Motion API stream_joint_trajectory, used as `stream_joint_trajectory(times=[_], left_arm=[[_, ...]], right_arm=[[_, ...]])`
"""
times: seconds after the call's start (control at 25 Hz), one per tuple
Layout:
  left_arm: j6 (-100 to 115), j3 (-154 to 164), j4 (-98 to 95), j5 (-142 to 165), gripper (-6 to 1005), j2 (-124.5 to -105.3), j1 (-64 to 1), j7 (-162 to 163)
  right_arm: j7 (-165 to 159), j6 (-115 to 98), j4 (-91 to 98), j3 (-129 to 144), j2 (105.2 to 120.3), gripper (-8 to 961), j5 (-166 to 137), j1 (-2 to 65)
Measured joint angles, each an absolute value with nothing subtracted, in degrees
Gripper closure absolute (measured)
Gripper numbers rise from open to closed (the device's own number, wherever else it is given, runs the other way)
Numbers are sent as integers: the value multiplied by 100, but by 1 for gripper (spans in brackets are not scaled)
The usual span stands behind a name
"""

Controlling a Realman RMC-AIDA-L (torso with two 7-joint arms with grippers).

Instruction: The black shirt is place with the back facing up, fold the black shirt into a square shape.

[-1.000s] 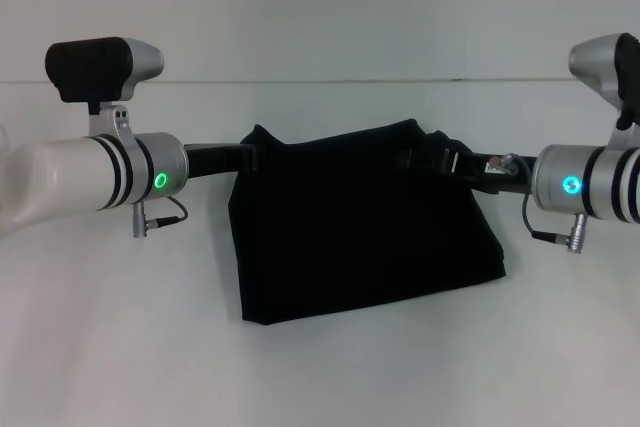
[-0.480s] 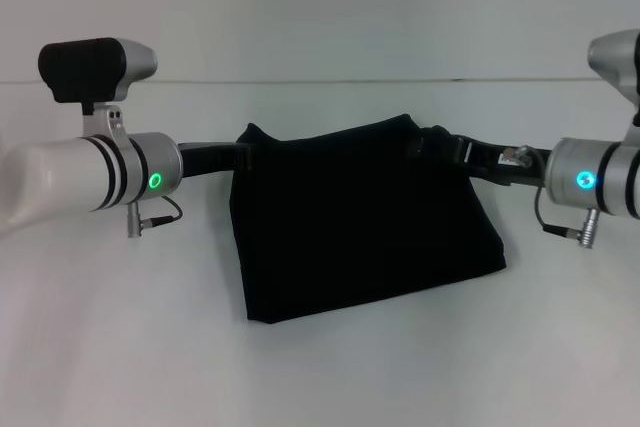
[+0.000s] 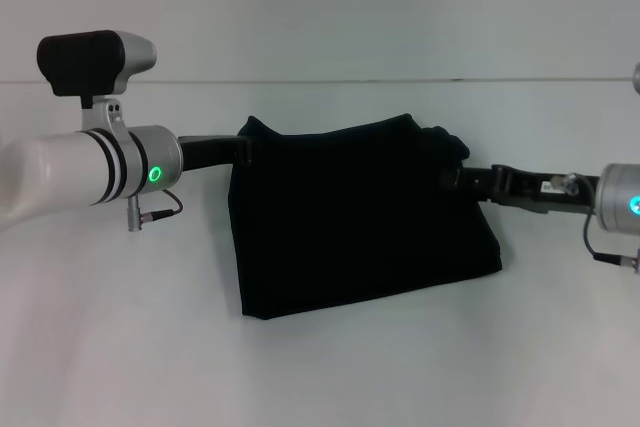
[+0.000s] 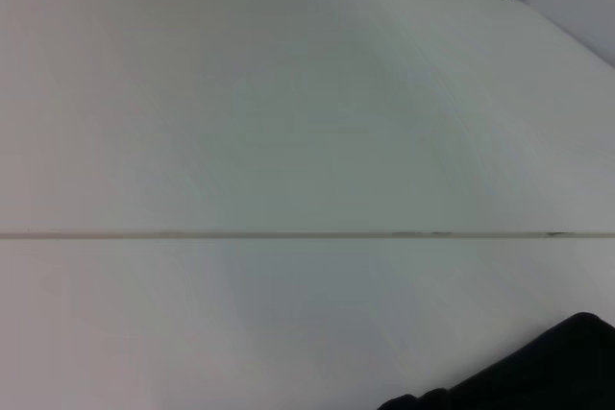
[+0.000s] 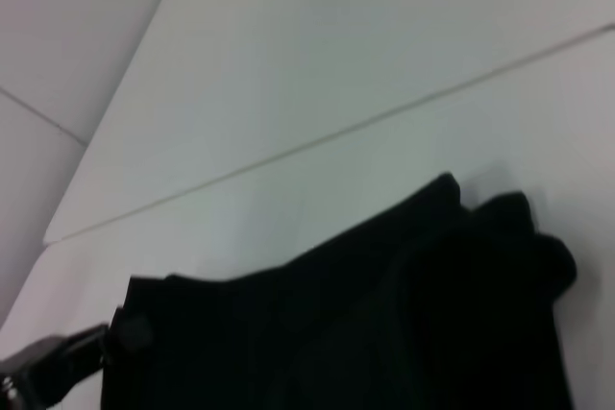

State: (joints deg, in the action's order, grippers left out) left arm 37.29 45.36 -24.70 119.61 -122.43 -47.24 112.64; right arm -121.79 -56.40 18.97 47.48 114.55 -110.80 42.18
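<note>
The black shirt [image 3: 360,217] lies on the white table as a folded, roughly rectangular bundle with its top edge slightly raised and bunched. My left gripper [image 3: 240,150] reaches in from the left and touches the shirt's top-left corner. My right gripper [image 3: 452,179] is at the shirt's right edge, just below the bunched top-right corner. The left wrist view shows only a small corner of the shirt [image 4: 538,372]. The right wrist view shows the shirt's top edge [image 5: 365,333], with the left gripper [image 5: 115,338] at its far corner.
The white table [image 3: 320,377] extends on all sides of the shirt. A thin seam [image 3: 400,81] runs across behind the shirt, where two parts of the white table top meet. Both white forearms hang over the table's left and right sides.
My right arm has drawn back to the right and lower, from the shirt's top-right corner to its right edge. The left arm has barely moved. The shirt's top-left corner sits slightly higher.
</note>
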Motion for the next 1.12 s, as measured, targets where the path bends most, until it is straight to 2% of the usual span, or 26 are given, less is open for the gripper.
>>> stream_joint_trajectory(times=[0.16, 0.48, 0.68, 0.88, 1.12], left_arm=[[3728, 4554, -2470, 11961, 946, -12243, -4741, 11276], [3718, 4568, -2470, 11962, 946, -12238, -4746, 11277], [3709, 4572, -2470, 11962, 946, -12235, -4746, 11281], [3708, 4565, -2470, 11962, 946, -12234, -4749, 11284], [3708, 4571, -2470, 11962, 947, -12234, -4763, 11294]], right_arm=[[-12144, -5790, 1901, 4771, 11405, 283, -11083, 4140], [-12108, -5827, 1902, 4871, 11420, 282, -11083, 4123], [-12017, -5938, 1915, 4863, 11389, 348, -11083, 4086], [-11918, -6184, 1932, 4849, 11360, 598, -11083, 4046], [-11905, -6318, 1975, 4835, 11339, 835, -11083, 3927]])
